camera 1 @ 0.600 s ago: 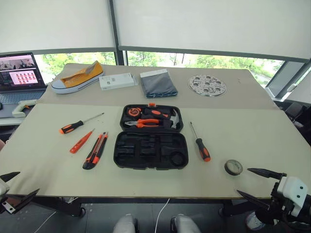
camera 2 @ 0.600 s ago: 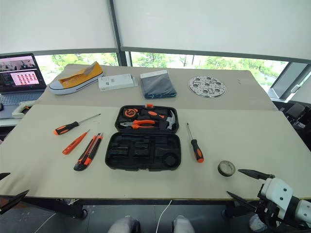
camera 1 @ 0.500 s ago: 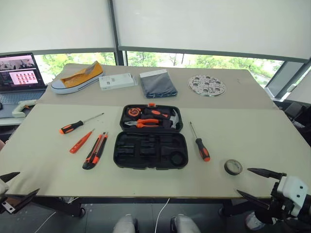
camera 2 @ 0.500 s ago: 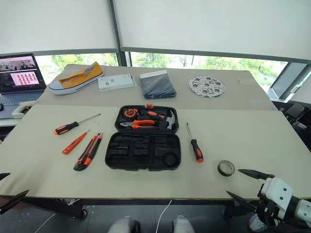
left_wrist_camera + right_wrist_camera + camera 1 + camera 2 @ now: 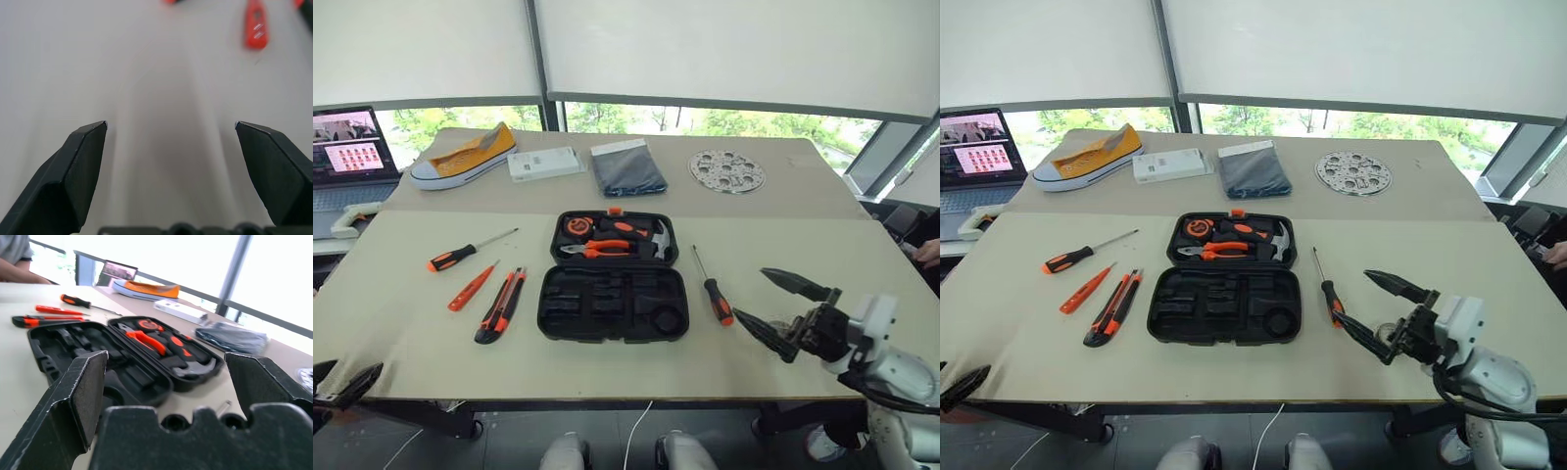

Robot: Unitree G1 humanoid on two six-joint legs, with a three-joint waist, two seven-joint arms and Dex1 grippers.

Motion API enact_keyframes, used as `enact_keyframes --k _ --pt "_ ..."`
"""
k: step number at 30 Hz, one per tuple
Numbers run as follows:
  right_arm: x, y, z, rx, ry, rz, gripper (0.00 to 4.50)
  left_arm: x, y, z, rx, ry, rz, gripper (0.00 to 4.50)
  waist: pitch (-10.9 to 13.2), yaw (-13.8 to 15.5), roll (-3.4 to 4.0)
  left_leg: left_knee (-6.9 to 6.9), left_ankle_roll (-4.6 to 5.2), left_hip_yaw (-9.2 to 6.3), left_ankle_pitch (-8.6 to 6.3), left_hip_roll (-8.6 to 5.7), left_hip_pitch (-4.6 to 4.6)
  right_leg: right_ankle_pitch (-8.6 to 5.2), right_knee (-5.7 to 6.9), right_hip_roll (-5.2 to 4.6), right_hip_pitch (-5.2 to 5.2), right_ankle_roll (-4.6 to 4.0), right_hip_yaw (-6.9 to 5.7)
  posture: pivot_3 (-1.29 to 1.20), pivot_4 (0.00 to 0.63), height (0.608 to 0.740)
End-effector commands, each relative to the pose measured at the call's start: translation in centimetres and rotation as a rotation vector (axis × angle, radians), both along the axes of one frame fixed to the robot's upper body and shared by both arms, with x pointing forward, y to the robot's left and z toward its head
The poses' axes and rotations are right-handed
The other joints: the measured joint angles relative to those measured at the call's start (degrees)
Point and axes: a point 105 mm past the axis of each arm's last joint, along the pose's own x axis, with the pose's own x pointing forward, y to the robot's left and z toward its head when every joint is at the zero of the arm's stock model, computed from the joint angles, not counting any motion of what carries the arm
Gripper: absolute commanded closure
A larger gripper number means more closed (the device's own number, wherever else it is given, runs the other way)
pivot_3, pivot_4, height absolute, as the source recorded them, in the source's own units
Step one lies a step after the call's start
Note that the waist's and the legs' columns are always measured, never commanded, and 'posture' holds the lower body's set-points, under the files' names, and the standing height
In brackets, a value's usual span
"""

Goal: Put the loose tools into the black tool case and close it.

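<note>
Screwdrivers, like the one (image 5: 716, 294) nearest the right gripper (image 5: 781, 313), look light and rigid; best pinched across the rubbery handle; both grippers' jaws gape empty, left gripper (image 5: 171, 147) included.

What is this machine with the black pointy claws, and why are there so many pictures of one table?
It is a robot with two arms. Two pictures come from cameras in its head, looking down at the table. The other two come from cameras on its wrists, looking out between its claws. The right gripper is open and holds nothing. The left gripper is open and empty too. On the table lies an open black tool case with a hammer and pliers inside. Loose beside it are screwdrivers and a utility knife. Farther back are a shoe, a folded cloth and a laptop.
</note>
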Motion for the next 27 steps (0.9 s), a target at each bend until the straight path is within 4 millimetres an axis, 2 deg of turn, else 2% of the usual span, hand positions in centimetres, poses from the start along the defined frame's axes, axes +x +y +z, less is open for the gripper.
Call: enact_keyframes --k 1,3,6,10,11,13,15,21,27 --pt "-0.2 0.7 1.4 -0.023 -0.101 0.000 0.06 1.8 -0.2 2.5 -0.041 -0.078 -0.014 0.00 0.0 0.5 -0.01 0.00 0.00 0.00 0.00 0.00 0.01 -0.04 -0.01 -0.03 0.01 -0.07 0.00 0.00 0.150 0.740" --pt "-0.2 0.8 1.1 -0.035 -0.105 -0.004 0.06 4.2 -1.5 3.9 -0.045 -0.102 -0.091 0.00 0.0 1.0 -0.02 0.01 -0.08 0.00 -0.04 -0.03 0.02 -0.03 -0.02 -0.10 0.02 -0.02 0.00 0.00 0.150 0.740" --pt "-0.2 0.8 0.7 -0.048 -0.105 -0.012 0.06 8.1 -2.1 5.5 0.034 -0.113 -0.127 0.00 0.1 1.8 0.02 0.03 -0.49 0.07 -0.23 -0.01 0.02 -0.12 -0.04 -0.16 -0.04 0.17 -0.27 0.00 0.150 0.740" --pt "-0.2 0.9 0.3 -0.065 -0.107 -0.013 0.06 12.3 -2.1 6.4 0.114 -0.102 -0.131 0.00 0.0 1.6 -0.14 0.03 -0.57 0.08 -0.15 -0.07 0.04 0.05 -0.01 -0.08 0.18 0.06 -0.31 0.00 0.150 0.740" --pt "-0.2 1.0 0.2 -0.070 -0.110 -0.016 0.06 13.9 -2.3 6.6 0.141 -0.093 -0.140 0.00 0.0 1.2 -0.07 0.04 -0.56 0.09 -0.11 -0.09 0.01 0.05 -0.01 -0.06 0.16 0.06 -0.31 0.00 0.150 0.740" --pt "-0.2 0.9 0.3 -0.074 -0.117 -0.028 0.06 16.4 -2.6 6.8 0.175 -0.072 -0.148 0.00 0.0 0.8 -0.07 0.04 -0.12 0.13 0.18 -0.14 0.01 0.10 0.09 -0.01 0.15 0.19 -0.27 0.00 0.150 0.740" --pt "-0.3 0.8 0.3 -0.076 -0.123 -0.040 0.06 18.2 -3.0 6.9 0.190 -0.056 -0.148 0.00 0.1 0.8 -0.21 0.05 -0.13 0.07 0.22 -0.13 -0.03 0.33 0.20 0.12 0.12 0.01 -0.29 0.00 0.150 0.740" --pt "-0.9 0.5 0.6 -0.082 -0.136 -0.068 0.06 21.4 -4.6 6.3 0.200 0.000 -0.178 0.00 0.1 -0.2 -0.26 0.04 -0.21 0.02 0.11 -0.09 -0.24 0.30 0.13 0.27 0.02 0.06 -0.26 0.00 0.150 0.740" --pt "-1.6 0.4 1.0 -0.089 -0.141 -0.090 0.06 22.2 -6.2 3.6 0.173 0.130 -0.183 0.00 0.1 -0.1 -0.32 0.05 -0.17 -0.02 0.07 -0.11 -0.33 0.26 0.07 0.24 0.01 0.12 -0.30 0.00 0.150 0.740"
